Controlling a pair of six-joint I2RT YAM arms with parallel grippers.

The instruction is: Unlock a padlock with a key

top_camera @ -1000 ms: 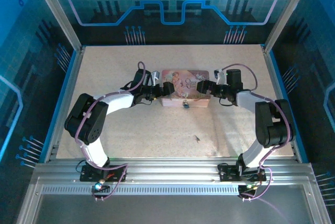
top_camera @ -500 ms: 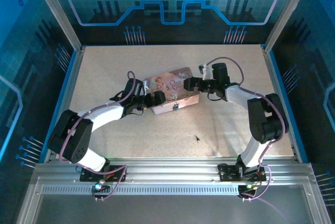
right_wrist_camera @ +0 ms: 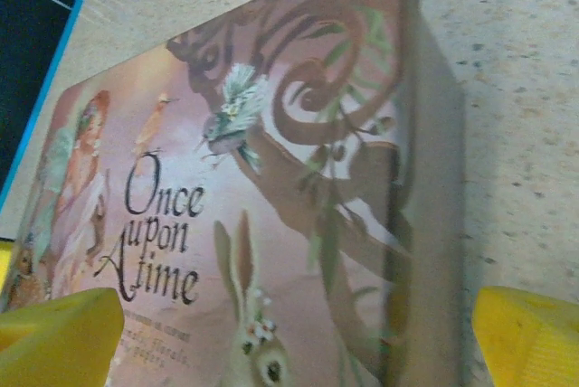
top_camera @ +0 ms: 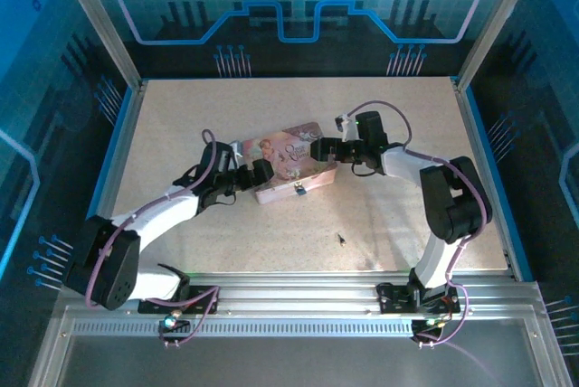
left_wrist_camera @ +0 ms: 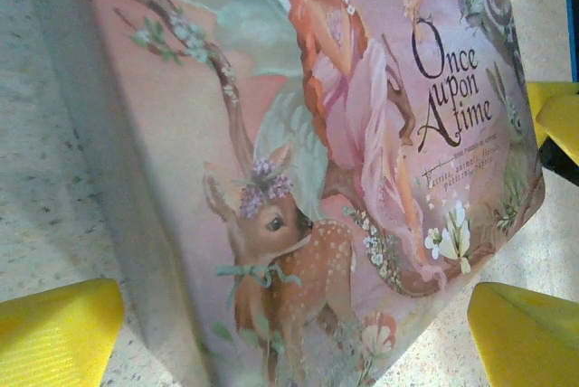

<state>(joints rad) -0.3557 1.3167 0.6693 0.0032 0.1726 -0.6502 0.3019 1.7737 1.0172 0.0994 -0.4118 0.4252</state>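
The tiny silvery padlock (top_camera: 298, 190) hangs on the front wall of a pink illustrated tin (top_camera: 285, 159), which lies slanted in the middle of the table. The key (top_camera: 341, 240), a thin dark sliver, lies on the bare table nearer the arms, apart from both grippers. My left gripper (top_camera: 258, 174) is open astride the tin's left end. In the left wrist view its yellow fingers (left_wrist_camera: 54, 333) flank the tin's corner (left_wrist_camera: 298, 179). My right gripper (top_camera: 318, 147) is open astride the right end, with its fingers (right_wrist_camera: 534, 337) either side of the lid (right_wrist_camera: 271, 179).
The speckled table (top_camera: 226, 116) is fenced by blue rails left and right and a metal frame at the near edge. Bare room lies around the key and behind the tin.
The tin has swung so that its right end lies farther back, and it has slid left. Both grippers went with it: the left arm pulled back left, the right arm reached left.
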